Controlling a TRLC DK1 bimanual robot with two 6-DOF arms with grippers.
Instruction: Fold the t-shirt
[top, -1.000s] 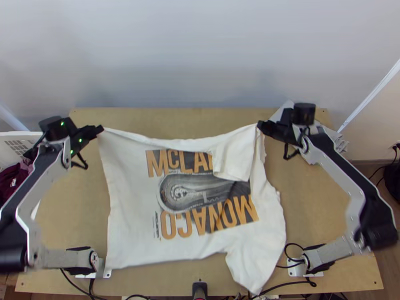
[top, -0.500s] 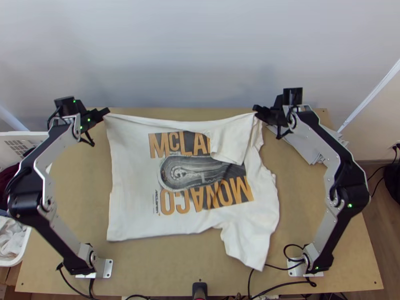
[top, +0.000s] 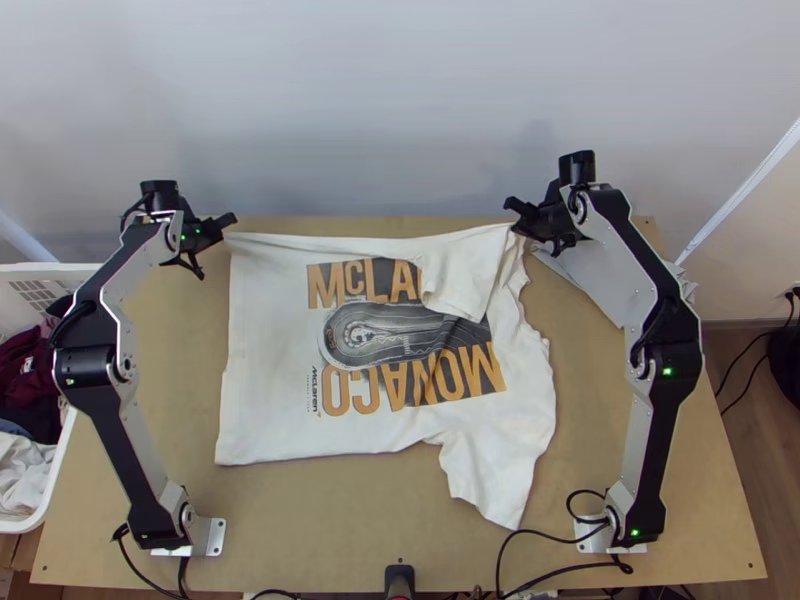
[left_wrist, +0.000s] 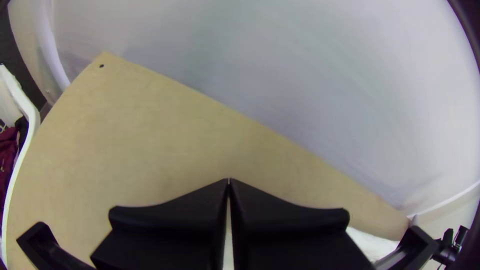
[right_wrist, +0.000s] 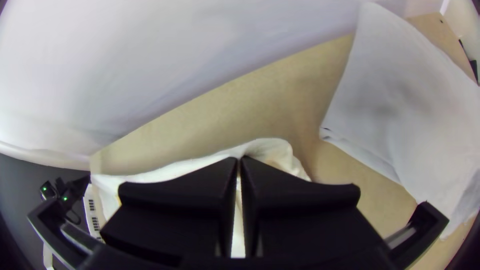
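Light wooden table (top: 340, 520) with the white t-shirt (top: 270, 350) spread across its middle, print upward — one sleeve (top: 463, 280) turned inward near one o'clock. Far edge pinched between pressed-together fingers: left gripper (top: 231, 221) toward eleven o'clock, right gripper (top: 513, 210) at one.

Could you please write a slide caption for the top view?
Left tool and right tool hold a printed white t-shirt by its far edge over a wooden table.
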